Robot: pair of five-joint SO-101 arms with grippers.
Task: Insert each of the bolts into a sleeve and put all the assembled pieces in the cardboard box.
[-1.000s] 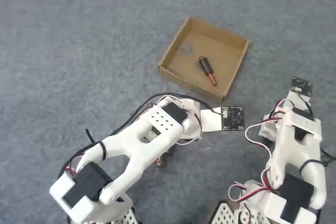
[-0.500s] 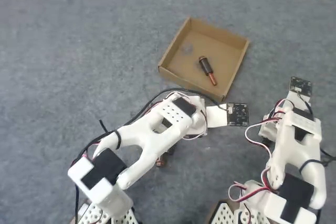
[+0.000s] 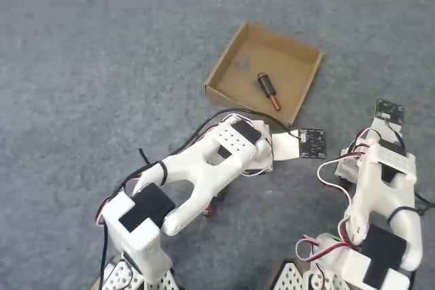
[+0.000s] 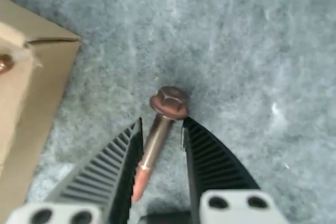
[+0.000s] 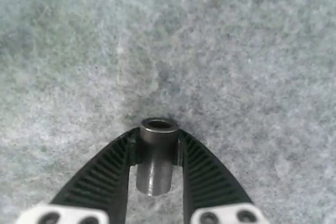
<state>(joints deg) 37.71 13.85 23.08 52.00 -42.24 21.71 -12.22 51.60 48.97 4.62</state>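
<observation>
From above, we saw that the left arm [image 3: 217, 161] had swung its wrist rightward and a little farther off over the past second, closing on the right arm [image 3: 377, 181], which had not stirred. To us that read as the left gripper being brought to the copper bolt for a grasp. The cardboard box [image 3: 224, 66] sat just beyond that wrist with one assembled piece [image 3: 267, 91] already inside. Bare grey carpet [image 3: 102, 86] lay open between the arms and wide to the left. In the left wrist view, the left gripper [image 4: 161, 124] was part open around the copper bolt [image 4: 155, 139], its head jutting past the tips, and the box's corner stood near but apart from it — an edge to mind. In the right wrist view, the right gripper [image 5: 157, 134] pinched the dark sleeve [image 5: 156, 158], its bore facing outward, over open carpet.
</observation>
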